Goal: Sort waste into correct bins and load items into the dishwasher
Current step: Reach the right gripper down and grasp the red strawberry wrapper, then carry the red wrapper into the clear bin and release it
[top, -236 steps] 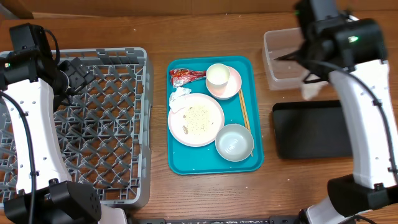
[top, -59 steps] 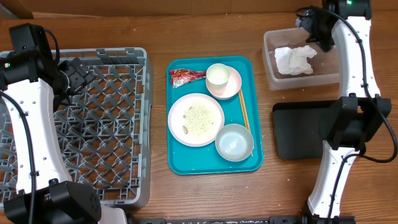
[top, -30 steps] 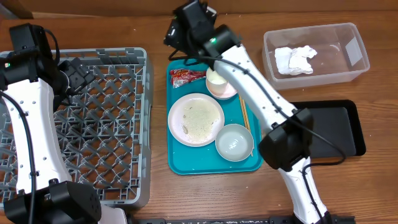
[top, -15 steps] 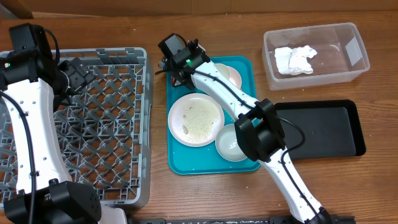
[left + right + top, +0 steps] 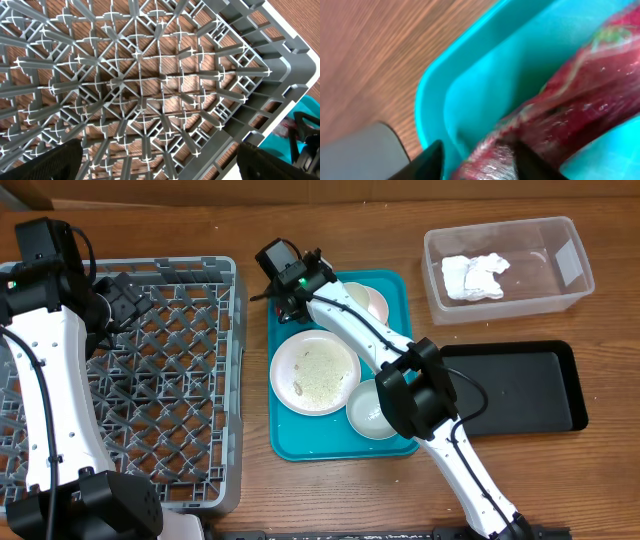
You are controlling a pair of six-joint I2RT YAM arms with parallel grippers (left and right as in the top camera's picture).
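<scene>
My right gripper point(image 5: 290, 302) is low over the far left corner of the teal tray point(image 5: 300, 445). In the right wrist view its jaws point(image 5: 477, 160) are open and straddle one end of the red shiny wrapper point(image 5: 570, 100). The crumpled napkin point(image 5: 475, 275) lies in the clear tub point(image 5: 560, 292). The white plate point(image 5: 315, 372) holds rice crumbs. The bowl point(image 5: 372, 408), cup point(image 5: 352, 300) and saucer point(image 5: 380, 305) sit on the teal tray. My left gripper point(image 5: 125, 295) hovers open and empty over the grey dish rack point(image 5: 180, 410), whose lattice fills the left wrist view point(image 5: 150, 85).
The black tray point(image 5: 520, 390) sits at the right, in front of the clear tub. My right arm stretches across the teal tray and hides most of the chopsticks. The tray's corner and wooden table show in the right wrist view point(image 5: 435, 85).
The right arm let the napkin go in the clear tub, swung left across the table and came down over the red wrapper. The left arm has not moved.
</scene>
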